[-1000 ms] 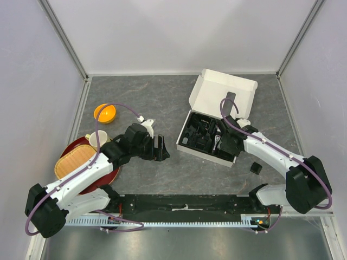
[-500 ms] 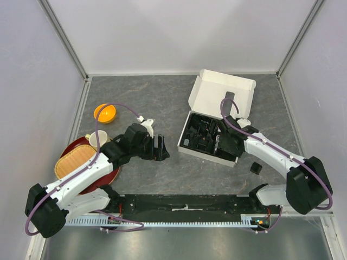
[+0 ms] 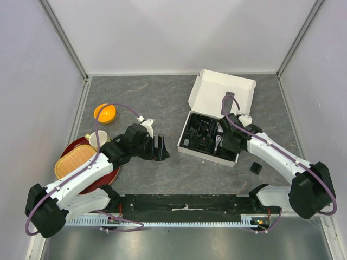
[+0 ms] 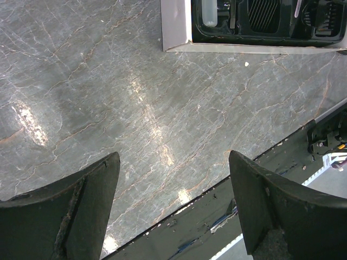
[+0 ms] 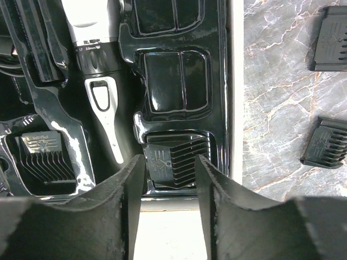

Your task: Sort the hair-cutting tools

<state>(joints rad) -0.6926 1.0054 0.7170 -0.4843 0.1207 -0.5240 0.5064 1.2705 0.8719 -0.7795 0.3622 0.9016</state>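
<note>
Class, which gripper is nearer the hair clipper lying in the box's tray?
Right. The right gripper hangs over the black tray, close beside the hair clipper. The left gripper is over the table, outside the white box.

1 high overhead view, 2 close downward wrist views, all sharing the box (image 3: 222, 92)

Robot lab test cell, looks like.
White walls (image 3: 179, 32) on metal framing (image 3: 63, 38) box in a grey table (image 3: 146, 97), arms (image 3: 87, 170) bolted on.
</note>
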